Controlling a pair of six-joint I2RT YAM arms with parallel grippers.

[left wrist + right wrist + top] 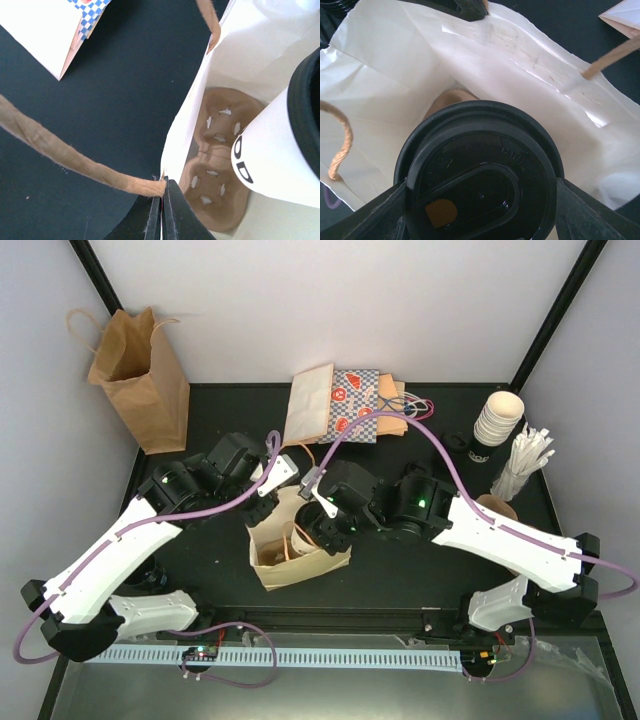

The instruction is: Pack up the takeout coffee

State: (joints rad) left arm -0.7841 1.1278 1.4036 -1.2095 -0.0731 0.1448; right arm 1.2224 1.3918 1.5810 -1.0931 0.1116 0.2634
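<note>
Two grippers work at one open cream bag (268, 558) standing in the middle of the black counter (225, 412). The left gripper (161, 202) has its jaws pressed together on the bag's paper edge, next to the root of a twisted paper handle (75, 161). The right gripper (482, 216) is clamped on one lidded cup (480, 170), a finger against each side of its round black plastic lid. The cup's wall is smooth white paper with black print, and it sits within the bag's mouth.

At the bottom of the bag lies one brown moulded-pulp carrier (216, 150) with two round wells showing; the cup is above it, and whether they touch cannot be told.

At the far right corner stands one stack of cups (497, 420), white and tapered with rolled rims, too tightly nested to count. Just beside it is one bundle of white sticks (525, 462). One tall brown bag (140, 375) stands upright and open in the far left corner. A pile of flat bags (335, 405) lies at the middle of the far edge, one of them checked.
</note>
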